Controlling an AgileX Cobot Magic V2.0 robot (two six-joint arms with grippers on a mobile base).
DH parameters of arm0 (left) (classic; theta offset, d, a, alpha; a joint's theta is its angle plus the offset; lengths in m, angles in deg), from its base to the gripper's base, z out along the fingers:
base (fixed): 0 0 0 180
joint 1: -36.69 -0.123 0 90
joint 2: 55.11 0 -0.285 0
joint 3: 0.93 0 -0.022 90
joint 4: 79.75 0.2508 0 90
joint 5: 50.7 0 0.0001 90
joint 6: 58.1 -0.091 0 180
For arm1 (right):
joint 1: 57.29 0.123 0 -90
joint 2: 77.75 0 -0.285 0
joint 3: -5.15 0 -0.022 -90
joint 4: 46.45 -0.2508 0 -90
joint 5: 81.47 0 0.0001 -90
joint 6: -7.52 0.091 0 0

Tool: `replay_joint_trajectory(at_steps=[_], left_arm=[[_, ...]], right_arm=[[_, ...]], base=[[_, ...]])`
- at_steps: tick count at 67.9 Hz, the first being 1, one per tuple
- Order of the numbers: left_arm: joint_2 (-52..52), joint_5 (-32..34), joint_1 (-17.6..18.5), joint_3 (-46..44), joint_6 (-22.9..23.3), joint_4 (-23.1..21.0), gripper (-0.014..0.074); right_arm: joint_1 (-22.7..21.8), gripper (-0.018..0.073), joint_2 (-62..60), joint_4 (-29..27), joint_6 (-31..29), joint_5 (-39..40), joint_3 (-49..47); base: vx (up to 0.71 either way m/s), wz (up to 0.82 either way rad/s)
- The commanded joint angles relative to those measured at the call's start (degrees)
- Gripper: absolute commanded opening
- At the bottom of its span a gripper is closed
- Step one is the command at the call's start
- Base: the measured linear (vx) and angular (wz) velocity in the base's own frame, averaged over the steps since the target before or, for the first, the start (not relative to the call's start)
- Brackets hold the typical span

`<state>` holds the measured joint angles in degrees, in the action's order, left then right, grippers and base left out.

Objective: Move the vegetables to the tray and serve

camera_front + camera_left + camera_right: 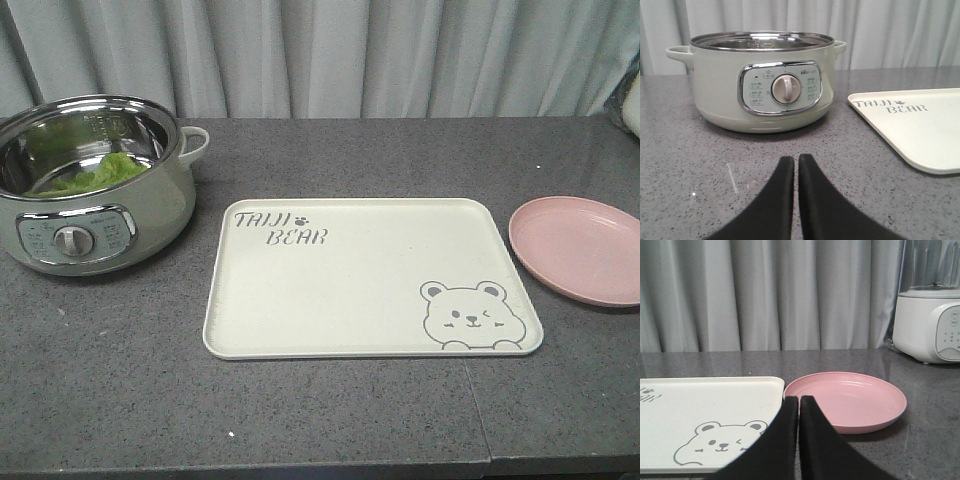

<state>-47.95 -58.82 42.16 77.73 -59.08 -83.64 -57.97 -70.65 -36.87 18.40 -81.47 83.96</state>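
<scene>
Step in hand, as I judge it: the very start, pickup not yet begun. The lettuce leaf [100, 172] lies inside the steel bowl of the pale green electric pot [165, 205] at the left end of the grey worktop [350, 420]; only its crinkled green top shows above the rim in the front view, and the left wrist view does not see it at all behind the pot wall. The cream bear tray [370, 290] sits bare in the middle, just beside the pot on its right, and the round pink plate [580, 250] lies just past the tray's right edge, also bare. My left claw [796, 160] is low over the worktop, facing the pot's dial panel, its two black fingers pressed together with nothing between them. My right claw [799, 401] is likewise pressed together and carrying nothing, pointing at the gap where tray and plate meet; a white blender base [930, 325] stands well off to its right. Next move, in my estimate, falls to the left arm: lift above the pot rim, spread the fingers, reach down into the bowl and pinch the leaf. Risks: thin leaf against a slick steel wall, and the rim blocks a low approach.
</scene>
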Motion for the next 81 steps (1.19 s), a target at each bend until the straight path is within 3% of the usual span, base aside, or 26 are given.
replay_joint_trajectory(at_steps=[1, 36, 55, 61, 66, 81], left_arm=[[-0.9, 4.0, 0.0, 1.3, 0.4, -0.5, -0.0006], [-0.9, 4.5, 0.0, 1.3, 0.5, -0.5, -0.0006], [-0.9, 8.6, 0.0, 1.3, 6.6, -1.4, -0.0006], [-0.9, 12.7, 0.0, 1.2, 12.6, -5.5, -0.0006], [-0.9, 16.6, 0.0, 1.2, 15.8, -6.5, -0.0006], [-0.9, 23.4, 0.0, 1.0, 16.4, -6.6, -0.0006]], right_arm=[[0.0, -0.0003, -0.4, 0.7, -0.2, 4.3, 0.9], [0.0, -0.0003, -0.4, 0.7, -0.2, 4.3, 0.9], [0.0, -0.0003, -0.4, 0.1, 0.2, 6.2, 0.8], [0.0, -0.0003, -0.4, 0.0, 3.2, 8.4, 0.8], [0.0, -0.0003, -0.4, 0.0, 8.6, 9.9, 0.8], [0.0, -0.0003, -0.3, 1.0, 25.0, 10.5, 0.3]], base=[[0.00, 0.00], [0.00, 0.00], [0.00, 0.00], [0.00, 0.00], [0.00, 0.00], [0.00, 0.00]])
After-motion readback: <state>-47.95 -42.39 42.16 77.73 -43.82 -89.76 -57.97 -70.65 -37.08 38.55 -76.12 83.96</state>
